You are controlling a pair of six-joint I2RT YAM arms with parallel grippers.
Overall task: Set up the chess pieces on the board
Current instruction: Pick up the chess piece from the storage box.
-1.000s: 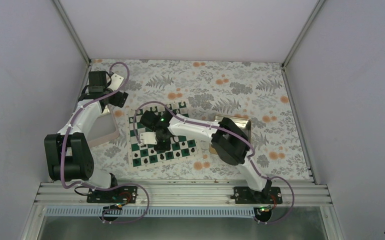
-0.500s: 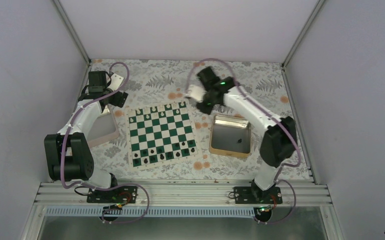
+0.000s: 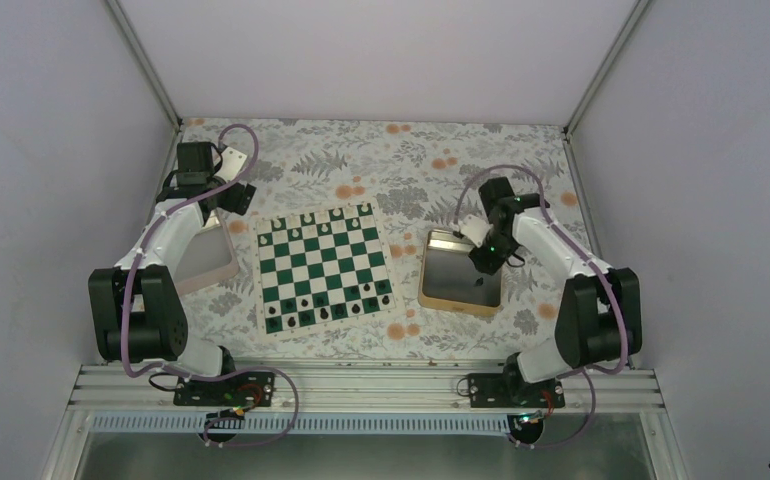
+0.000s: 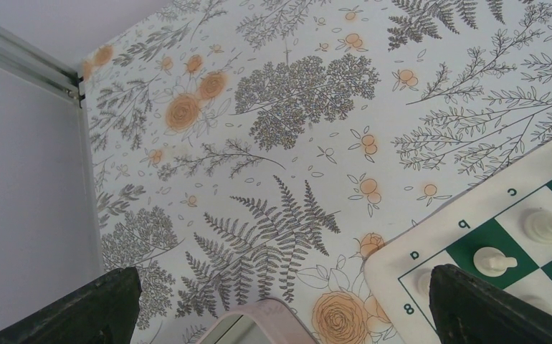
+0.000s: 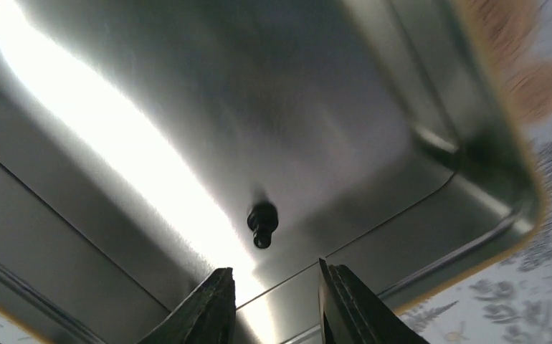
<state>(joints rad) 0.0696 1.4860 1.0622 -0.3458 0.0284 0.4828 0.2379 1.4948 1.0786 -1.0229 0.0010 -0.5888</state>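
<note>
The right tool [image 5: 277, 297] hangs released and empty just short of a tiny black chess piece [image 5: 262, 223], which stands upright in the shiny gold square metal tray [image 5: 527, 208]. An off-centre pinch could knock the piece across the slick floor or grip it crooked. The left tool [image 4: 279, 308], also released, hovers beside the green-and-white chessboard [image 4: 395, 276], whose cream border reads "a", "c" and "8".

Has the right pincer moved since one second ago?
Yes. The right pincer has left the green-and-white square chessboard and gone rightward; it now hangs over the far part of the gold square metal tray.
</note>
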